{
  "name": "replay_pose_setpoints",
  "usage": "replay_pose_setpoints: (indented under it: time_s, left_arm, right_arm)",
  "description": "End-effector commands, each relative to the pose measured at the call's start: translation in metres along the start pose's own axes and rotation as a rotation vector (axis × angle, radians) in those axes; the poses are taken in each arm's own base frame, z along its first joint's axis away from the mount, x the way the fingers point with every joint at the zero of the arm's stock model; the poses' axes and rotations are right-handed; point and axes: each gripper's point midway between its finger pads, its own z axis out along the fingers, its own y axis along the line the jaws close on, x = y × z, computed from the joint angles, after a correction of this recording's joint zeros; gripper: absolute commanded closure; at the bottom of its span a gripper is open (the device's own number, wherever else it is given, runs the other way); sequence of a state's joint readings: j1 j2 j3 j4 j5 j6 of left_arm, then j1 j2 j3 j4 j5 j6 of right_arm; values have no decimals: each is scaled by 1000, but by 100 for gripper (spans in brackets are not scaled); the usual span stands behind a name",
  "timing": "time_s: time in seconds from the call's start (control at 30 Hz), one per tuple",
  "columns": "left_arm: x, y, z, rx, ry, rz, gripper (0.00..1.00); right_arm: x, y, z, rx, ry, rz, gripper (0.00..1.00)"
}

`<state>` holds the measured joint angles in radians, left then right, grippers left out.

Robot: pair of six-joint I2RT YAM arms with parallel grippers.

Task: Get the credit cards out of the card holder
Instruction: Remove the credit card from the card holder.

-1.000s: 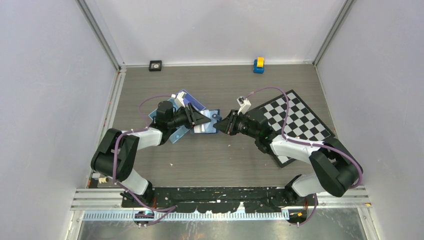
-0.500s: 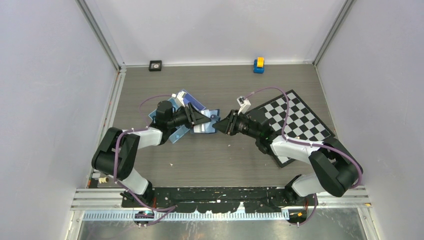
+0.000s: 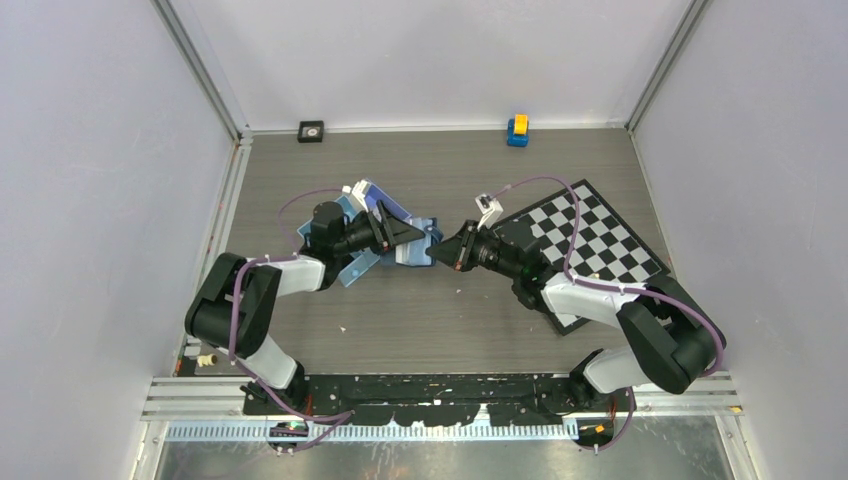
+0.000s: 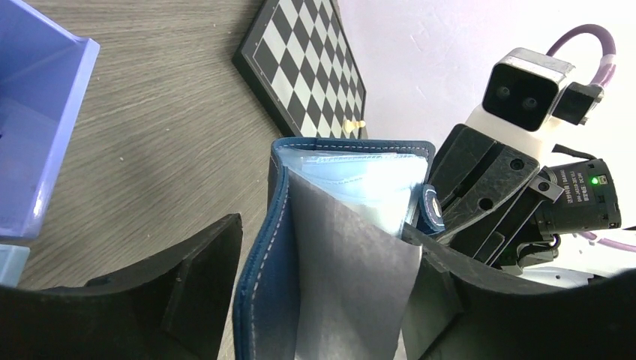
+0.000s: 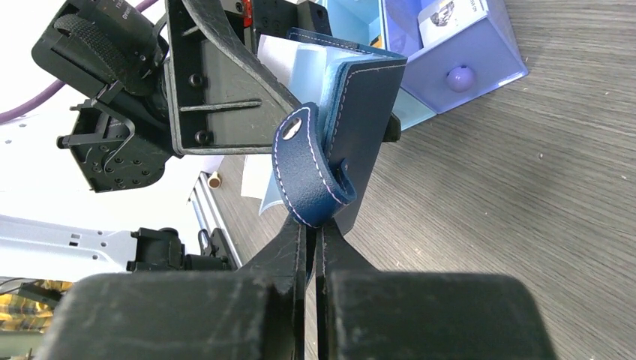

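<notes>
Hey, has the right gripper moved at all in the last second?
No. In the top view the right gripper sits at the same spot, just left of the checkerboard, as it did before.

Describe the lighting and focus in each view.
Top external: even, soft light, sharp throughout. Left wrist: wall behind the right arm blown out white; card holder sharp, its pale lining bright. Right wrist: upper left overexposed; card holder crisp, right end effector dark.

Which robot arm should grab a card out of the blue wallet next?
Probably left. The left end effector is open around the card holder, facing its open side. The right end effector is shut on the strap, busy holding it.
</notes>
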<state>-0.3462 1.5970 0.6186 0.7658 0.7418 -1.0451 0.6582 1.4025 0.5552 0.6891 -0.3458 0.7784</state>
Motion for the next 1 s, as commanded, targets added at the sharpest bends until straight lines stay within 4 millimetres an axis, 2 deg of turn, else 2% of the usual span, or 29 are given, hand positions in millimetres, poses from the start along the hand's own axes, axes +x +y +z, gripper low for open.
replay_pose_setpoints:
  time_s: [0.0,0.23,0.43,0.63,0.7,0.83,0.97]
  left_arm:
    - [1,-19,2,61,-6,65,27]
    - [6,-17,6,45,20,67,21]
    - [8,-17,7,38,33,72,11]
    - [8,-11,8,2,39,72,18]
    - [9,-8,8,-10,45,68,25]
    - [9,-7,10,-8,52,60,51]
    - [8,-9,10,-1,48,61,70]
  right_arm:
    - [-15,54,1,-199,-22,-40,99]
    - [-13,56,2,-213,-9,-35,99]
    - [-13,57,3,-215,-4,-17,100]
    - [-13,59,4,-231,1,-5,99]
    - [-13,60,4,-237,2,-4,99]
    - [-13,60,3,-232,-5,-6,74]
    - [-16,54,3,-197,-19,-9,60]
